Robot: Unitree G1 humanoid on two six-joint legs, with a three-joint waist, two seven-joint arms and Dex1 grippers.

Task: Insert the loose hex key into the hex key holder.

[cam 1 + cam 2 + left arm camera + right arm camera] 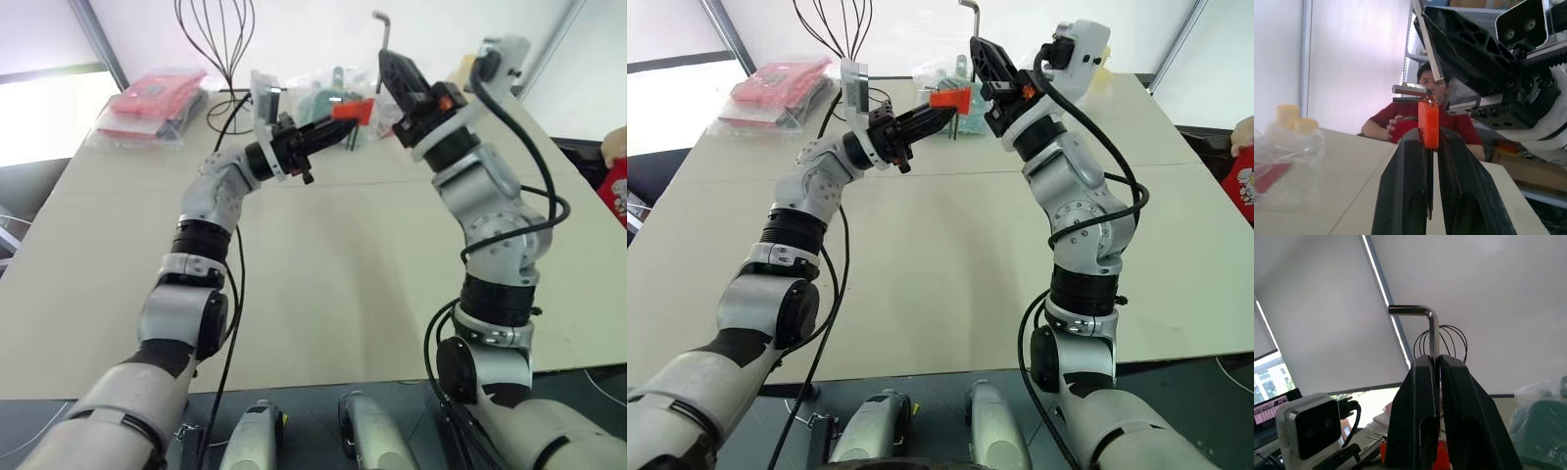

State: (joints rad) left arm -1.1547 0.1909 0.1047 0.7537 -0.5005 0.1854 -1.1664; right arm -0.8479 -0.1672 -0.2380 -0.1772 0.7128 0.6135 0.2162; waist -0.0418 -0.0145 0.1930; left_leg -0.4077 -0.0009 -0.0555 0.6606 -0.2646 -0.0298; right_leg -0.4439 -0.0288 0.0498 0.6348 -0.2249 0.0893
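The hex key holder point(353, 110), a small orange-red block, is raised above the far part of the table with my left gripper point(343, 125) shut on it. Thin metal keys point(1410, 90) stick out of its top. My right gripper point(389, 59) is shut on the loose hex key point(383, 29), a grey L-shaped rod with its bent end point(1408, 309) up. The key's straight lower end point(1431, 51) points down at the holder point(1428, 122) and stops just above it, without touching. The two grippers stand close together, the right one above the left.
On the beige table point(343, 284), clear bags with red items point(152, 103) lie at the back left. A bag with green parts point(328, 90) and a black wire frame point(216, 29) stand behind the grippers. A person in red point(1400, 120) sits beyond the table.
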